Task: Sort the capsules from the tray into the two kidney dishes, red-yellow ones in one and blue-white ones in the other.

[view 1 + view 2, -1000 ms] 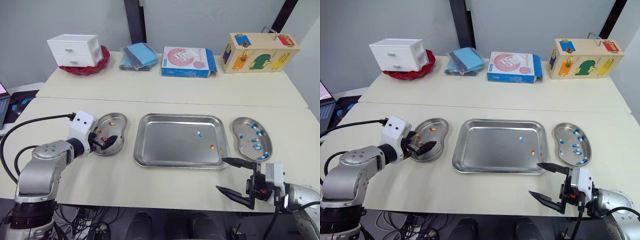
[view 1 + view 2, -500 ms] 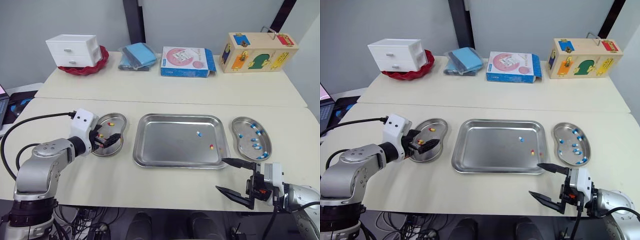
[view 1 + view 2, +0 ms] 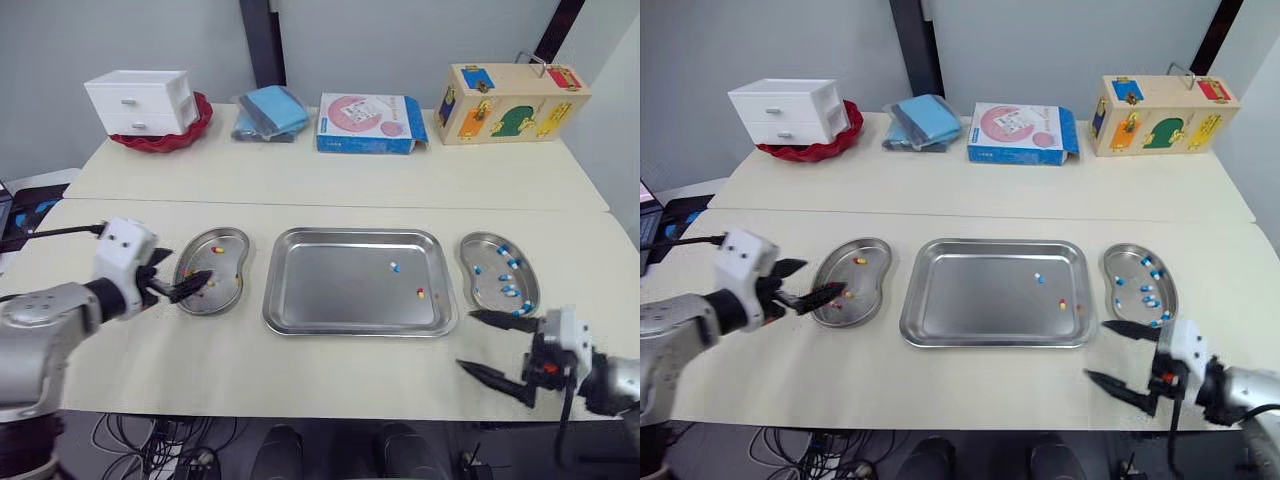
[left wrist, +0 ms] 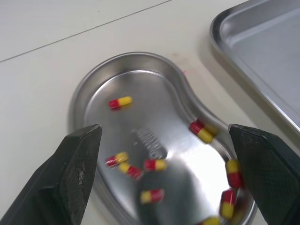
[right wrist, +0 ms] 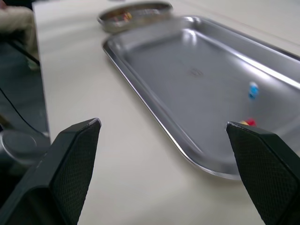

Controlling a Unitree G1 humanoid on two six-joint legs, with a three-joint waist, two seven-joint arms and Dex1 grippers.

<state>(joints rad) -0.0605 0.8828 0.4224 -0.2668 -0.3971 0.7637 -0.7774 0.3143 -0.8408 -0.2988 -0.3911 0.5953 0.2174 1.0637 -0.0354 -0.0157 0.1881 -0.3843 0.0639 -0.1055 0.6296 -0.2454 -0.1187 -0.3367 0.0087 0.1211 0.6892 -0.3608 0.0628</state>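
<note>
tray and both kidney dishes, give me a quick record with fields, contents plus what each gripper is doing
tray: one blue-white capsule, one red-yellow capsule
left dish: red-yellow capsules only
right dish: blue-white capsules only
left gripper: open, empty, aimed at left dish
right gripper: open, empty, over table by tray's near right corner
unsorted: two capsules, both in tray

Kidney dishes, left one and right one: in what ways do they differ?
The left kidney dish holds red-yellow capsules; the right kidney dish holds blue-white capsules. The left kidney dish lies left of the tray, the right kidney dish right of it. Both are shiny metal, bean-shaped.
</note>
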